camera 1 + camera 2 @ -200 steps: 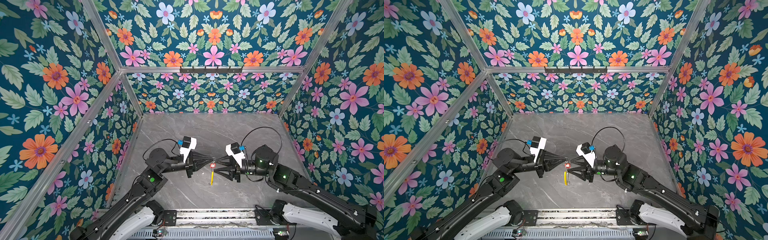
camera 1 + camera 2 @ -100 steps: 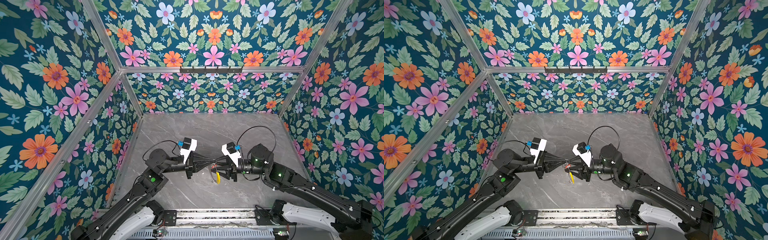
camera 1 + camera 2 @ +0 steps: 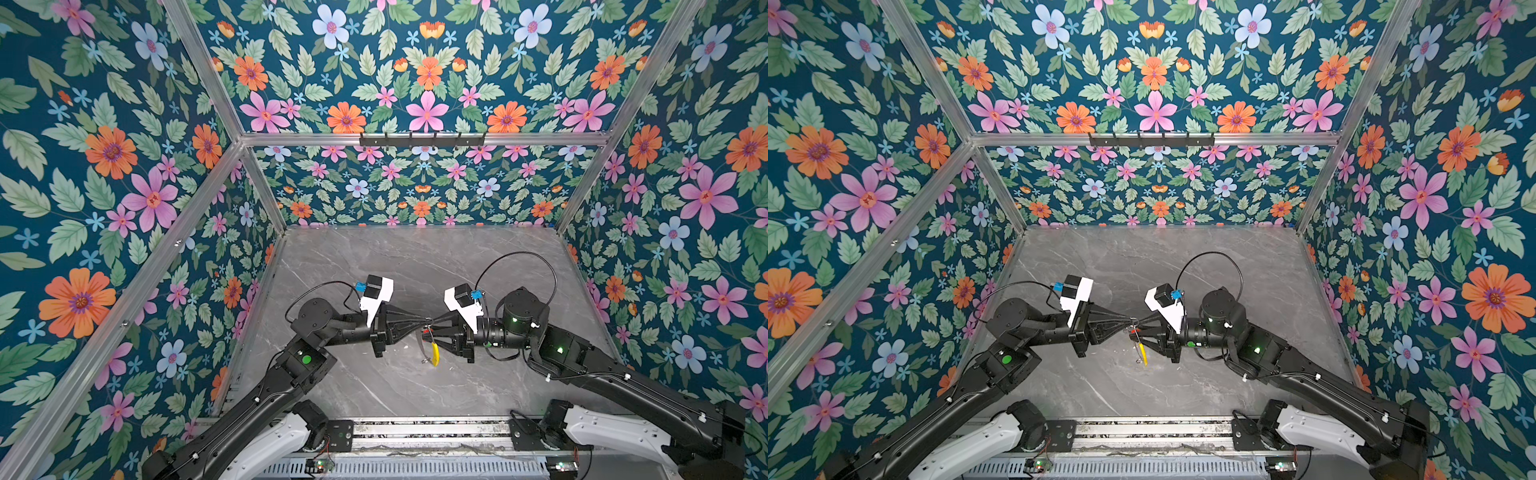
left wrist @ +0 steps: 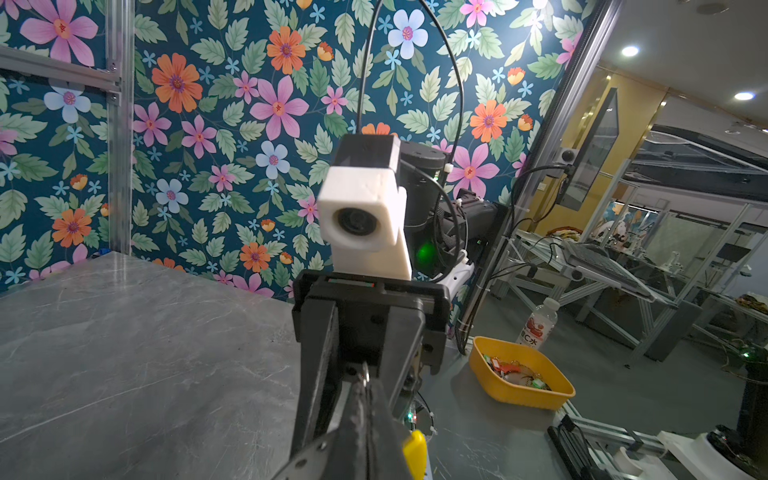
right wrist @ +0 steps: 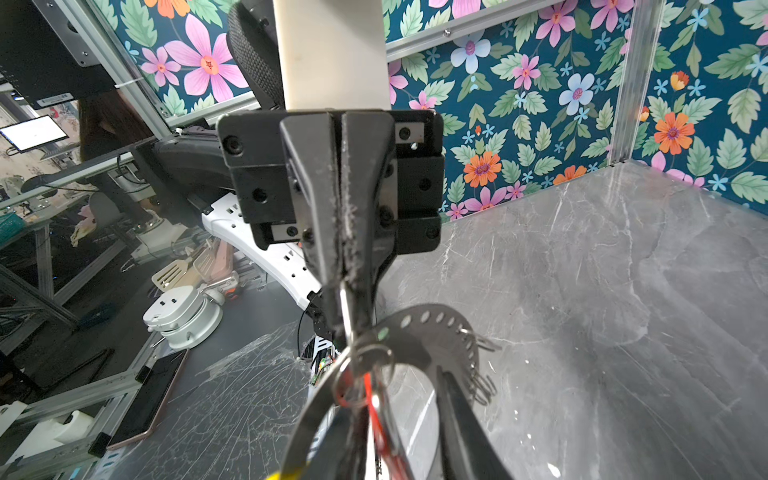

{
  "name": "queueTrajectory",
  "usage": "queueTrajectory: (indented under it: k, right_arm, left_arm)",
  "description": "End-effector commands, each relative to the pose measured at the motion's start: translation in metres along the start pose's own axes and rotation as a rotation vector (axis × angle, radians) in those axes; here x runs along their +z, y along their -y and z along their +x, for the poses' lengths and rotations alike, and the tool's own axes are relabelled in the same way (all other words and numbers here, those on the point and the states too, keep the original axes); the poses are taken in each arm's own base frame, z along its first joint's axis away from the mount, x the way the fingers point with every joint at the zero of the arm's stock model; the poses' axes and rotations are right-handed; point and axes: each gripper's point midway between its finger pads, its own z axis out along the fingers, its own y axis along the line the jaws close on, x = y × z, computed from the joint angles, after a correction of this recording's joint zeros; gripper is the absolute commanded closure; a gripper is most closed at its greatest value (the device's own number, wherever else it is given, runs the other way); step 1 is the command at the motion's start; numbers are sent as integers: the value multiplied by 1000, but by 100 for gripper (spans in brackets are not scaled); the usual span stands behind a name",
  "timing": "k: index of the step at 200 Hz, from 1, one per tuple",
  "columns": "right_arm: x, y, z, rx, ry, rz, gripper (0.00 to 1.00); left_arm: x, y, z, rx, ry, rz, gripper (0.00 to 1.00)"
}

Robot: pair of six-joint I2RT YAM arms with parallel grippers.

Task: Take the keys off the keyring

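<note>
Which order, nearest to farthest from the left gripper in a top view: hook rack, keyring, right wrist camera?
From the left gripper:
1. keyring: hanging right below the shut tips, which clamp a key.
2. right wrist camera: just across, on the right arm.
3. hook rack: far off, on the back wall's rail.

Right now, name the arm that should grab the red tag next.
Right, probably. The right tool stands open around the red tag at the ring, while the left tool is shut on a silvery piece there, so it can anchor.
</note>
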Motion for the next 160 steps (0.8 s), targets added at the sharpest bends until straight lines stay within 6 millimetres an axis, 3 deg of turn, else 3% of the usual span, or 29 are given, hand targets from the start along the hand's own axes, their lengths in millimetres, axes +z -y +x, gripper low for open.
queueTrajectory:
  k: [1, 38, 78, 160]
  right_arm:
    - [-1, -3, -3, -13, 9, -11, 82]
    - [-4, -5, 0, -8, -18, -10, 100]
    - [-10, -6, 7, -12, -71, 1, 100]
    - [-11, -7, -3, 70, -119, 24, 100]
  left_arm:
    - [0, 0, -6, 25, 17, -7, 100]
    - [-1, 0, -7, 36, 13, -17, 100]
    - [-1, -1, -4, 46, -4, -30, 100]
    - [-6, -10, -2, 82, -16, -105, 100]
